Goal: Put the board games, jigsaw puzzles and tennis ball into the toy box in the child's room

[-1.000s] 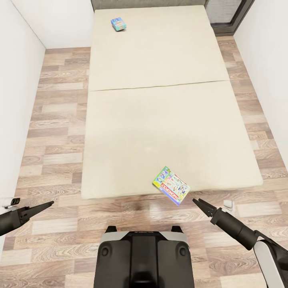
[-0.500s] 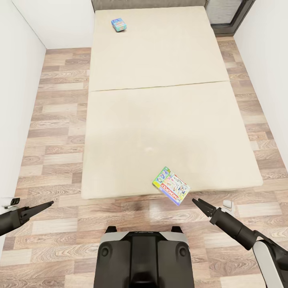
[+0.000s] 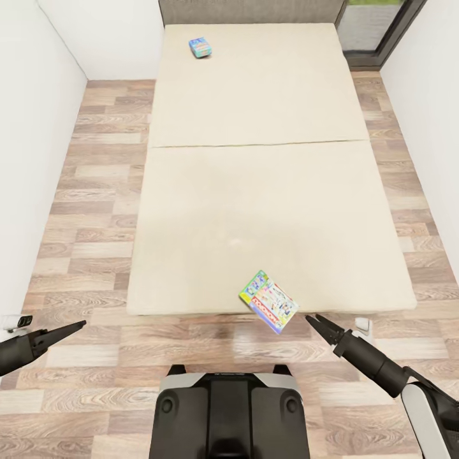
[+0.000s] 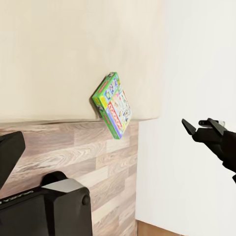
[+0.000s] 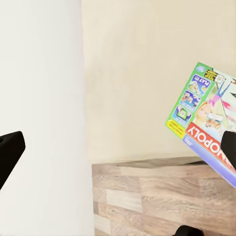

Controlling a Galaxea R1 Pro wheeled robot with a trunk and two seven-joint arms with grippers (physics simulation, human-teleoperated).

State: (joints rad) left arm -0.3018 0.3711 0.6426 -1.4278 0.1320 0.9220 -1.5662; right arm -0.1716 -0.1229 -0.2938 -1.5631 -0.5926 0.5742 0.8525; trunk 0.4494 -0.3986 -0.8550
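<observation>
A yellow-green-red board game [image 3: 268, 301] lies on the cream bed [image 3: 255, 210], with one corner hanging over the near edge. It also shows in the wrist views [image 4: 114, 105] [image 5: 204, 113]. A second, bluish board game [image 3: 200, 46] sits at the bed's far left end. My right gripper [image 3: 314, 320] hovers over the floor just right of the near game, open and holding nothing. One of its fingers [image 5: 7, 147] shows at the frame's edge. My left gripper [image 3: 78, 326] is far to the left over the floor, open and holding nothing.
Wood floor surrounds the bed, with white walls on both sides and a dark doorway [image 3: 376, 29] at the far right. The small white shape by the bed's near right corner is the camera on my right wrist. My base [image 3: 228, 414] is just before the bed's foot.
The whole view has shifted, so the bed now looks a little farther and more centred. That is camera motion. The games and both grippers keep their places relative to each other.
</observation>
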